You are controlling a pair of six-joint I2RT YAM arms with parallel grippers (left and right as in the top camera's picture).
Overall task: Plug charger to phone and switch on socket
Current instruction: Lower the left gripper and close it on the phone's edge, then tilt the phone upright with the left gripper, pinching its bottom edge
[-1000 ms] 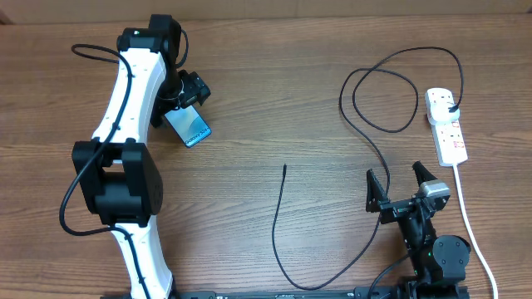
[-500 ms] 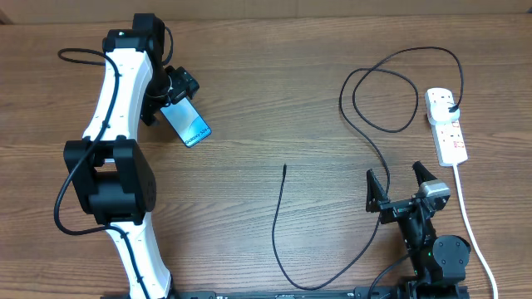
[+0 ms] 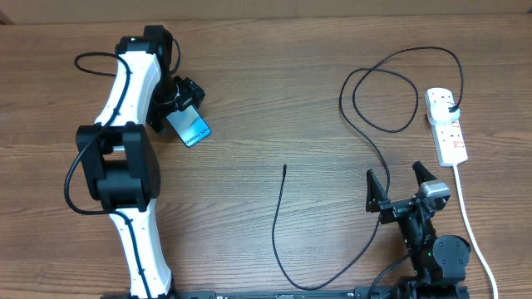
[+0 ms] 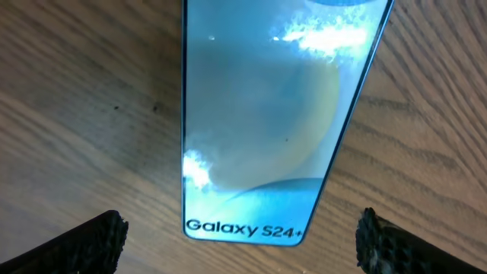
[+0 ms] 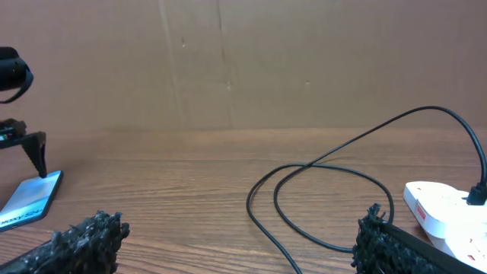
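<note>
The phone (image 3: 190, 129) lies flat on the table at the left, its light-blue screen up; in the left wrist view (image 4: 266, 114) it reads "Galaxy S24+". My left gripper (image 3: 179, 101) is open just over the phone's far end, and its fingers (image 4: 240, 253) stand wide apart on either side, not touching it. The charger's black cable (image 3: 278, 224) lies loose with its tip (image 3: 284, 168) at mid-table. Its plug (image 3: 450, 108) sits in the white socket strip (image 3: 449, 137) at the right. My right gripper (image 3: 401, 184) is open and empty, and its fingers (image 5: 240, 232) face the cable loops (image 5: 327, 179).
The strip's thick white cord (image 3: 470, 224) runs down the right side past the right arm. The cable loops widely between mid-table and the strip. A brown cardboard wall (image 5: 243, 61) backs the table. The strip (image 5: 441, 213) and the phone (image 5: 30, 199) also show in the right wrist view.
My left arm swung a little left, then back right, with its gripper staying over the phone's far end. The phone, cable, strip and right arm have not moved.
</note>
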